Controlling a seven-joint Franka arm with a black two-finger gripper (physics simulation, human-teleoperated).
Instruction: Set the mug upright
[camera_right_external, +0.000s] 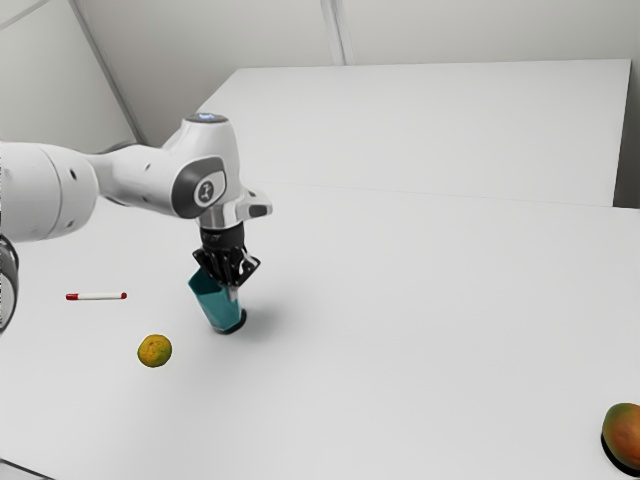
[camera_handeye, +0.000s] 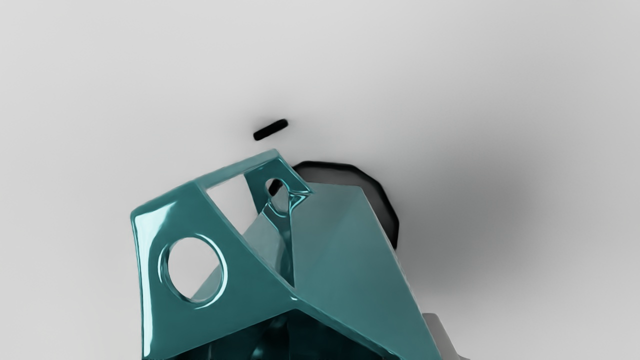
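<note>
The gripper (camera_right_external: 231, 284) points down at the teal mug (camera_right_external: 216, 301) and is shut on its wall. This mug leans, its mouth facing up toward the exterior view's left and its base low by the table. In the wrist view the mug (camera_handeye: 345, 240) shows its angular handle with round holes and part of its dark opening. A grey part of the gripper (camera_handeye: 439, 334) lies against the mug's outer side; the fingertip on the inner side is hidden by the mug.
A yellow-green round fruit (camera_right_external: 155, 351) and a white marker with red ends (camera_right_external: 97, 296) lie on the white table (camera_right_external: 400, 330), toward the exterior view's left from the mug. A mango (camera_right_external: 624, 434) rests at the exterior view's lower right corner.
</note>
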